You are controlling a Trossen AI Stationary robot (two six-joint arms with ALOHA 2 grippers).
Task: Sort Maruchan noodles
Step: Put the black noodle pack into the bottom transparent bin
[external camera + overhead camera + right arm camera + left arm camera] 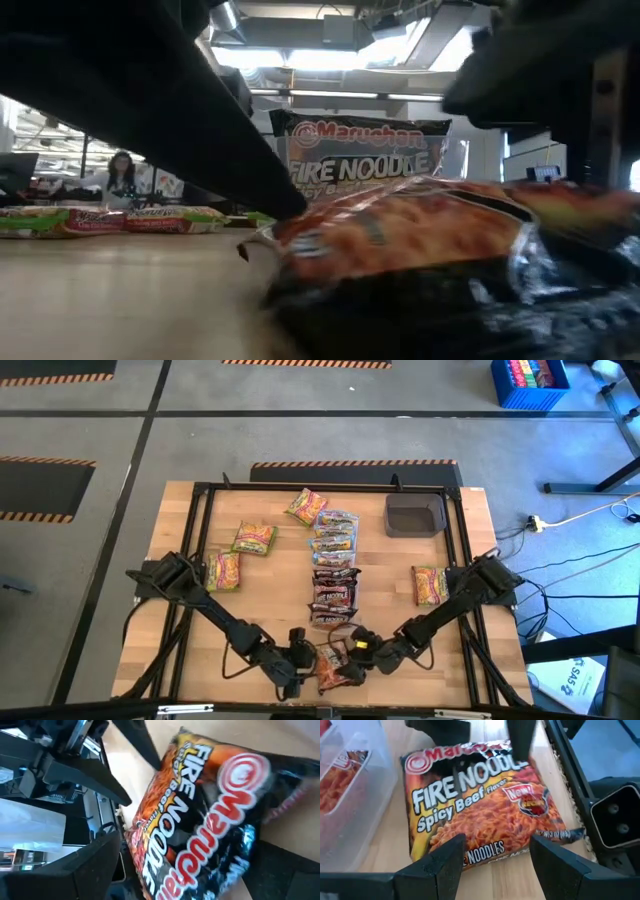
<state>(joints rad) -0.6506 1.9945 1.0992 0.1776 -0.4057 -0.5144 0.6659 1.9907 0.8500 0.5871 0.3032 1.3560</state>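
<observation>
A maroon Fire Noodle packet (330,663) lies at the table's near edge, in the middle. In the low view this packet (400,230) sits tilted, its dark crinkly end showing. My left gripper (497,855) is open, its fingers on either side of the packet's bottom end, without showing touch. My right gripper (195,865) comes from the opposite side, open wide around the packet's logo end. Other Maruchan noodles are on the table: a centre column of pale blue-orange (334,532) and maroon (334,595) packets in clear plastic tubs, and yellow-green ones (253,538) lying flat on both sides. My right gripper has the packet's logo end (240,780) between its wide-open fingers, which come at it slanting down from the table's right. I cannot tell whether either finger touches the packet.
A dark grey tray (415,515) stands at the far right. A clear plastic tub (350,795) with a packet inside stands beside the left gripper. The black frame rails (465,550) run along the table's sides. A person (120,178) shows in the room behind.
</observation>
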